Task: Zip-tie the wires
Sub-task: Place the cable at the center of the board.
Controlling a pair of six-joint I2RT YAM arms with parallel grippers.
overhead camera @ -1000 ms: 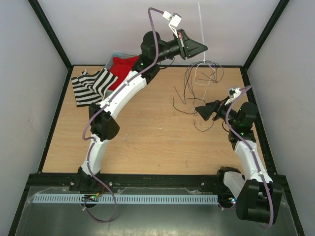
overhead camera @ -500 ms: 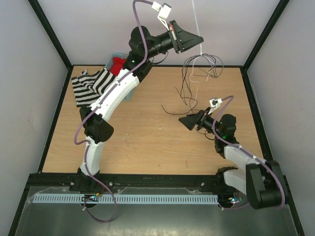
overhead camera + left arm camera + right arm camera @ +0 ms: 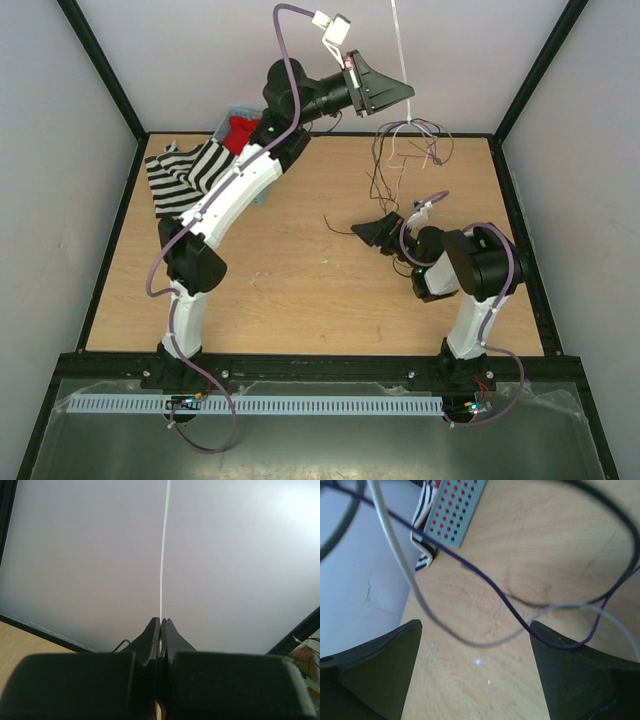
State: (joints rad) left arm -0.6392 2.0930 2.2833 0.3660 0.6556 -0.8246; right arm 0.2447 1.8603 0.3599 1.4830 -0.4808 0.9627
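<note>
Pinching the zip tie [image 3: 398, 45] between fully closed fingers, the left gripper [image 3: 408, 95] is raised high at the far side of the scene, above the far edge of the table [image 3: 300, 290]. In the left wrist view the left gripper [image 3: 160, 622] has its jaws pressed together on the zip tie [image 3: 163, 550], which runs straight up from them as a thin white line against the pale back wall. Just below that gripper the wires [image 3: 410, 145] gather into a bunch and hang down in loose dark and pale loops, their ends trailing onto the far right part of the table. Whether the strip is looped around the bunch cannot be told. The right gripper [image 3: 362, 231] sits low over the table, nearer than the hanging strands and pointing left, with its jaws spread wide and gripping nothing. In the right wrist view the right gripper [image 3: 475, 670] shows both dark fingers [image 3: 380, 665] well apart, while the wires [image 3: 470, 570] cross in front of the gap, one purple, one grey and one black. At the far left lie a striped cloth [image 3: 185, 175] and a red cloth [image 3: 240, 133] in a perforated grey basket [image 3: 457, 510].
</note>
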